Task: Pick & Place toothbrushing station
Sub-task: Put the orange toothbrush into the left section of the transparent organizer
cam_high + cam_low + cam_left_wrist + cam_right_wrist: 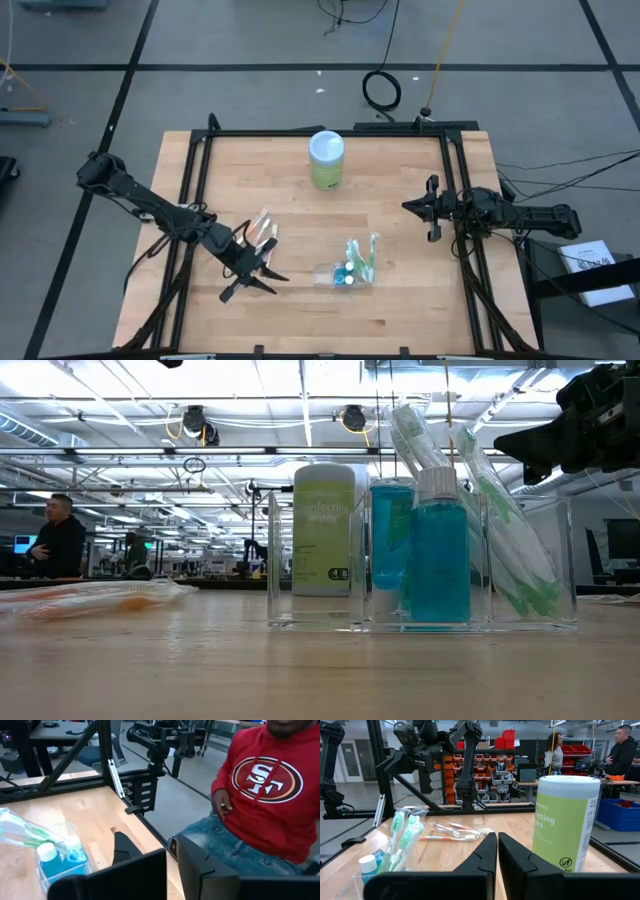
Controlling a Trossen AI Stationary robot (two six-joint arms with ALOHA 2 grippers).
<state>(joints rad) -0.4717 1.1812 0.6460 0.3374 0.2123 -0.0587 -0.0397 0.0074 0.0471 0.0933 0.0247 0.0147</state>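
While both arms hung over the wooden table (400,300), the clear holder (345,274) sat near the middle of the front edge. Inside it stood two small blue bottles (438,550) with white caps. Green toothbrushes in clear wrappers (505,530) leaned in it too, tilted toward the back edge.

Just beside the holder, toward the left edge, lay a little bunch of wrapped toothbrushes (262,230) with orange on them. They lay flat on the wood, apart from the holder.

The left pincer (255,278) was right by that bunch, a bit closer to the front edge. Its two dark fingers (200,870) were pressed together with only a thin gap. It had nothing in them.

A tall green and white tub of wipes (326,159) stood upright near the back edge, well apart from the holder.

The right pincer (432,206) waited near the right edge, pointing toward the middle of the table. Its fingers (512,855) were pressed together too, and it held nothing.

Past the table, a person in a red hoodie (265,785) sat close by. Farther back in the room, a person in dark clothes (55,540) stood.
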